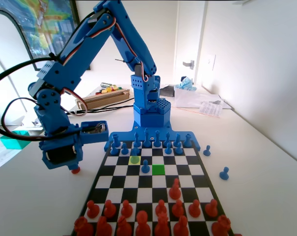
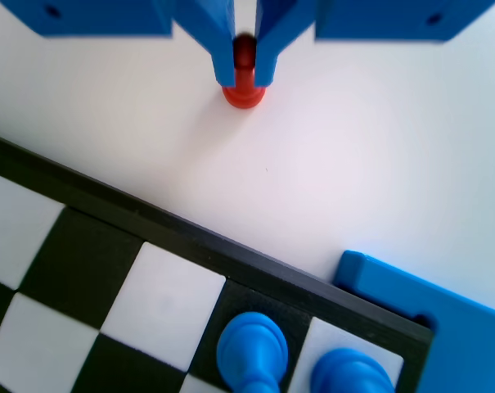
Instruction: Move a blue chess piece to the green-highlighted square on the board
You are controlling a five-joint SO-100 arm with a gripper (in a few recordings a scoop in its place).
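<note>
In the fixed view my gripper (image 1: 74,166) hangs low over the white table, left of the board (image 1: 103,173). It is shut on a red pawn (image 1: 75,170). In the wrist view the two jaws close around that red pawn (image 2: 244,82) at its head, with its base at or just above the table. One blue pawn (image 1: 145,167) stands alone out on the board, on the square just left of the green-highlighted square (image 1: 158,169). The green square is bare. A yellow-highlighted square (image 1: 134,159) lies one row nearer the arm.
Blue pieces (image 1: 147,142) line the board's far rows and red pieces (image 1: 141,219) the near rows, with one red pawn (image 1: 175,189) advanced. Two blue pawns (image 1: 206,150) (image 1: 224,173) stand off the board at right. The wrist view shows the board's corner, two blue pieces (image 2: 251,352) and the blue frame (image 2: 443,311).
</note>
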